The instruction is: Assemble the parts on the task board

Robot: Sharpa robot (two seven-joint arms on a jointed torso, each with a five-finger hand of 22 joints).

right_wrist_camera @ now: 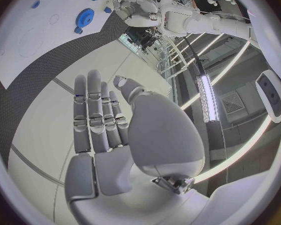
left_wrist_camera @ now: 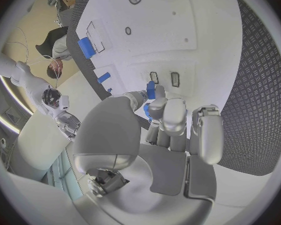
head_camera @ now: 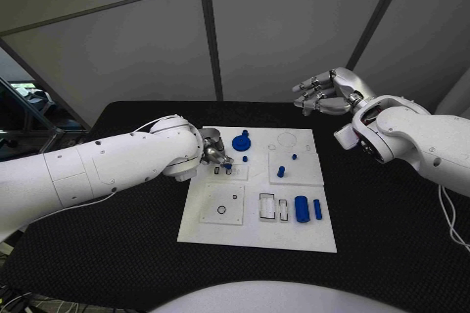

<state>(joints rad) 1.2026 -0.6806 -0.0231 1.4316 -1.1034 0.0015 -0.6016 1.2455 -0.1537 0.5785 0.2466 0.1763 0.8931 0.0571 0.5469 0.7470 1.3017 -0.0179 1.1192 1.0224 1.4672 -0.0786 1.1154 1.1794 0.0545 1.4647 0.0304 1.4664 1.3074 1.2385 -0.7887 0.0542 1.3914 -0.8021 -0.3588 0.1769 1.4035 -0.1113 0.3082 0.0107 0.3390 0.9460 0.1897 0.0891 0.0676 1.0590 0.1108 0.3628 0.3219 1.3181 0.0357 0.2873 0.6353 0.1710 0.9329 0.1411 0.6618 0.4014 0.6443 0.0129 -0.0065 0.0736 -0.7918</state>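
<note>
The white task board lies in the middle of the black table. My left hand hangs low over its far left part and pinches a small blue part between thumb and fingertips, right above two small slots. A blue gear sits just beyond that hand. Small blue pegs stand near the board's middle. Two blue cylinders lie at its near right. My right hand is raised past the board's far right corner, its fingers straight and holding nothing.
Near the front of the board are a square plate with a ring and narrow rectangular recesses. Black table surface surrounds the board on all sides. Grey wall panels stand behind the table.
</note>
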